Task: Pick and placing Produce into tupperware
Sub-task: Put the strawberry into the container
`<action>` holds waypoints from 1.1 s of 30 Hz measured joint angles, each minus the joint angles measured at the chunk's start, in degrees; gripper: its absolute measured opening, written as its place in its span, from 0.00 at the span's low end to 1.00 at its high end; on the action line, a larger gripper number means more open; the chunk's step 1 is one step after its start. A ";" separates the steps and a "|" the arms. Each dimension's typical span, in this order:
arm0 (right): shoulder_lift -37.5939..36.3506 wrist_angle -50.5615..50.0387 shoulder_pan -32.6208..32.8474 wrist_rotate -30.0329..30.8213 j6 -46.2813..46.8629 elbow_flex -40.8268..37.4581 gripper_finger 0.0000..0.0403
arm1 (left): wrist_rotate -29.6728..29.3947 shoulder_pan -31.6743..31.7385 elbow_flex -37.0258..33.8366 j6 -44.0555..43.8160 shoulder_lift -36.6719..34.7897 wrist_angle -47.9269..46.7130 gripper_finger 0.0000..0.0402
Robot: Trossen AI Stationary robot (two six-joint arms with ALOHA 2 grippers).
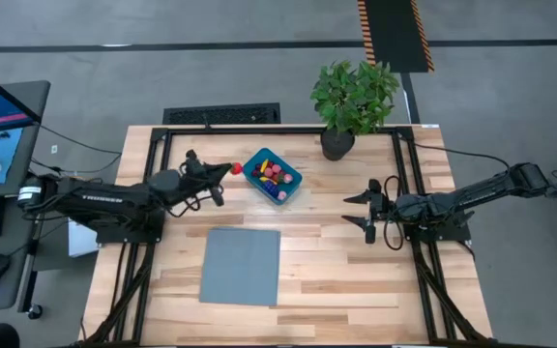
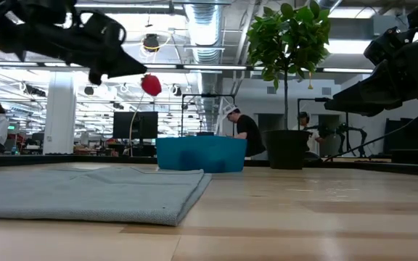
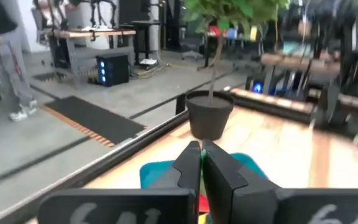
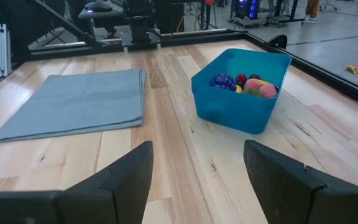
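Observation:
The teal tupperware (image 1: pixel 272 176) stands at the table's far middle with several pieces of produce (image 4: pixel 247 84) inside. My left gripper (image 1: pixel 228 171) is just left of it, its fingers about level and shut on one small red piece of produce (image 2: pixel 151 85). That piece is in the air, higher than the tupperware's rim (image 2: pixel 200 141) and short of its left wall. In the left wrist view the shut fingers (image 3: pixel 191 163) hide it. My right gripper (image 4: pixel 197 155) waits open at the table's right, pointing toward the tupperware. My left gripper has the red piece by its upper end (image 2: pixel 147 77), only at the free ends of the shut fingers. The fingers come about level from the table's left. The piece hangs just below and beyond the fingertips, lifted clear of the table and of the tupperware.
A flat grey sheet (image 1: pixel 241 265) lies at the near middle of the table. A potted green plant (image 1: pixel 354 97) stands at the far edge, right of the tupperware. Dark frame rails (image 1: pixel 259 129) run along the table's edges. People sit in the room beyond.

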 joint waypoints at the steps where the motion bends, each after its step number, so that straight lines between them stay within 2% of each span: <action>1: 0.00 0.00 0.00 0.00 0.00 0.00 0.68 | -0.03 -0.02 1.05 1.67 1.34 -0.51 0.00; 5: -0.01 0.00 -0.01 0.00 0.00 0.00 0.68 | 0.18 0.27 5.02 9.66 7.03 -2.23 0.00; 9: 0.00 0.00 0.00 0.00 0.00 0.00 0.68 | 6.84 2.22 8.45 13.42 12.20 -2.26 0.00; 15: 0.00 0.00 -0.01 0.00 0.00 0.00 0.68 | 9.40 7.49 16.12 3.25 19.66 -10.99 0.00; 25: -0.02 -0.16 -0.02 0.00 0.00 0.00 0.68 | 23.19 14.83 33.01 -1.71 31.70 -29.67 0.00; 33: 0.00 -0.44 0.00 -0.02 0.00 0.00 0.68 | 23.28 16.55 40.58 0.80 39.33 -40.84 0.00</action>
